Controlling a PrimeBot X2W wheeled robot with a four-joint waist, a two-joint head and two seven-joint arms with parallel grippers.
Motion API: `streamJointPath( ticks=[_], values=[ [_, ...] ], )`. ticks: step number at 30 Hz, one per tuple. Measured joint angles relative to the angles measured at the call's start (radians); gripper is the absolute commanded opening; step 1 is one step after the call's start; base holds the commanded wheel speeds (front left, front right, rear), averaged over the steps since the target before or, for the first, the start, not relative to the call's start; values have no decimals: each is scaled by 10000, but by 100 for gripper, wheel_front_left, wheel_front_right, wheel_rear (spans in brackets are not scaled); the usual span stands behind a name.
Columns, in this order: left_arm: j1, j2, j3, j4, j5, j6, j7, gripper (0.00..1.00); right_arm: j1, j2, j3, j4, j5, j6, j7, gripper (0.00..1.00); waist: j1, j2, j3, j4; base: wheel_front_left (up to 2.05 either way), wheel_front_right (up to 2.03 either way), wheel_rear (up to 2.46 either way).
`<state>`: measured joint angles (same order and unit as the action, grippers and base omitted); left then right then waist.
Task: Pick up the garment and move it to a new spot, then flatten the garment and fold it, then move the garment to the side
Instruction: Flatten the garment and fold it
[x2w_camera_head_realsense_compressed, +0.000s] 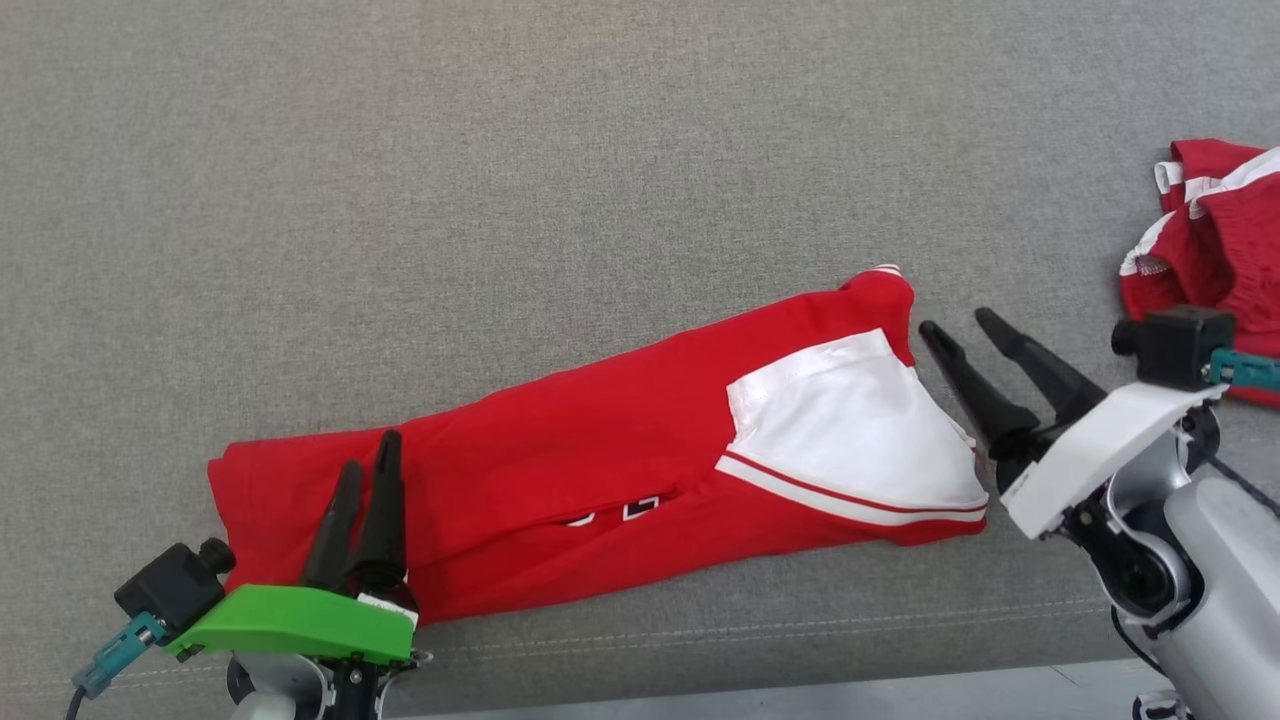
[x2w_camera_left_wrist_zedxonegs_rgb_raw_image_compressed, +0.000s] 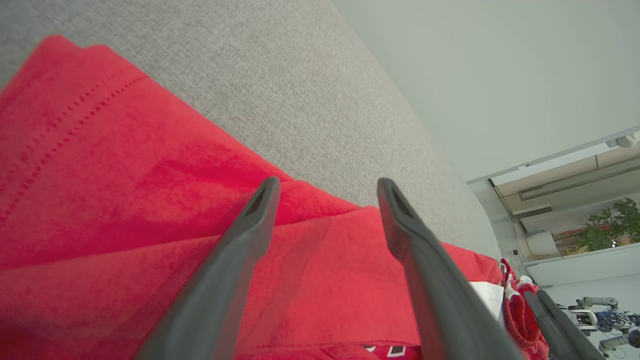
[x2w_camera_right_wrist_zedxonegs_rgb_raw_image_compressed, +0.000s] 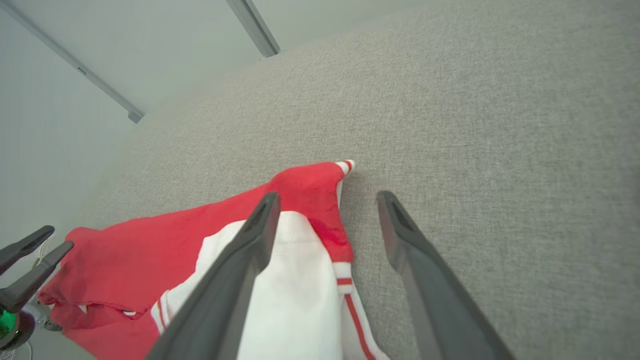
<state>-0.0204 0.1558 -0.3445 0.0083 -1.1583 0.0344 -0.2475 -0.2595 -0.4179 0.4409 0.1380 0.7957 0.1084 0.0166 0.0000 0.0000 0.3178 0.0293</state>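
Note:
A red garment (x2w_camera_head_realsense_compressed: 600, 440) with a white, red-striped sleeve (x2w_camera_head_realsense_compressed: 850, 430) lies folded into a long band on the grey surface, running from lower left up to the right. My left gripper (x2w_camera_head_realsense_compressed: 368, 455) hovers open over its left end, fingers spread above red cloth (x2w_camera_left_wrist_zedxonegs_rgb_raw_image_compressed: 125, 200) in the left wrist view. My right gripper (x2w_camera_head_realsense_compressed: 958, 324) stands open just off the garment's right end, beside the sleeve. In the right wrist view one finger (x2w_camera_right_wrist_zedxonegs_rgb_raw_image_compressed: 250, 240) overlaps the white sleeve (x2w_camera_right_wrist_zedxonegs_rgb_raw_image_compressed: 295, 300) and the other lies over bare grey fabric. Neither holds cloth.
A second red and white garment (x2w_camera_head_realsense_compressed: 1215, 215) is bunched at the right edge, behind my right wrist. The grey fabric surface (x2w_camera_head_realsense_compressed: 500, 150) stretches wide beyond the band. Its front edge (x2w_camera_head_realsense_compressed: 800, 690) runs just below the garment.

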Motion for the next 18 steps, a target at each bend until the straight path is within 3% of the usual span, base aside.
streamJointPath(
  ticks=[7,18],
  values=[
    [6,-4,-15,0,0,-2,0,100,946,-67,401,-138,249,56,109,100,0,0,-22,-98,0,0,0],
    [4,-4,-73,-127,12,-2,0,100,1292,-184,174,-15,928,56,238,100,0,0,129,-81,0,0,0]
  ],
)
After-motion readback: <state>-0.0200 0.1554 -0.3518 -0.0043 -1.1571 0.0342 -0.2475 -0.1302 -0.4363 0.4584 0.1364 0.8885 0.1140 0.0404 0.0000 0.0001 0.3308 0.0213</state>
